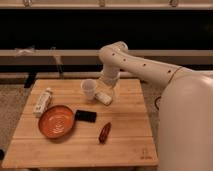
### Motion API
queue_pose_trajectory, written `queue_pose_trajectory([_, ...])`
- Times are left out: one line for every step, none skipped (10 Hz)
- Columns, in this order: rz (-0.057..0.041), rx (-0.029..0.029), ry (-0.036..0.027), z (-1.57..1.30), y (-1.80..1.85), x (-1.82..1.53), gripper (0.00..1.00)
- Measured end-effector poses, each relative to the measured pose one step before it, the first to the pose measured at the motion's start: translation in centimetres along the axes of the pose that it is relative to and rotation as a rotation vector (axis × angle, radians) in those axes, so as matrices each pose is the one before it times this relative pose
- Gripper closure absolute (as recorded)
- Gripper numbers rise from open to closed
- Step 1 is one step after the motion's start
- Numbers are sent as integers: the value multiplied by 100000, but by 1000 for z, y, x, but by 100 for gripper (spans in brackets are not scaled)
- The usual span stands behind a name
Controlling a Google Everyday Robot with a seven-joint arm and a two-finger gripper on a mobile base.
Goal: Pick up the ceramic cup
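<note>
The ceramic cup (88,89) is small, plain white and tapered, and stands upright on the wooden table (125,130) near its far middle. My gripper (104,92) is at the end of the white arm, well above the table just right of the cup. A small white oblong object (104,98) lies right below the gripper.
An orange plate (56,121) lies at the front left. A long white bottle-like tube (42,101) lies at the left edge. A black flat object (85,116) is beside the plate. A dark red object (104,132) lies near the front. A dark railing runs behind the table.
</note>
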Motion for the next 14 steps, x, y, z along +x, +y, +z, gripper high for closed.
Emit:
queue_pose_trajectory([-1931,424,-175,-43,-199,-50,20])
queue_pose_trajectory([-1776,397,-247,111,-597,-197,20])
queue_pose_trajectory([-3337,956,-919,332,-1605,-687,20])
queue_pose_trajectory([-3200,811,-1410,563,-1645,-762,20])
queue_pose_trajectory([-2606,453,-1157,517,-1041,-449,20])
queue_pose_trajectory([-1671,328,-1530,430,-526,-234,20])
queue_pose_trajectory([-1833,512,-1720,621,-656,-105,20])
queue_pose_trajectory([-1030,375,-865,549,-578,-15,20])
queue_pose_trajectory([-649,190,-381,357,-390,21,20])
queue_pose_trajectory([-300,476,-336,398,-319,353,20])
queue_pose_trajectory([512,481,228,222,-41,746,20])
queue_pose_trajectory([339,180,181,300,-47,630,20])
queue_pose_trajectory([469,-79,422,566,-134,838,20])
queue_pose_trajectory([-171,-872,-88,497,85,-126,20])
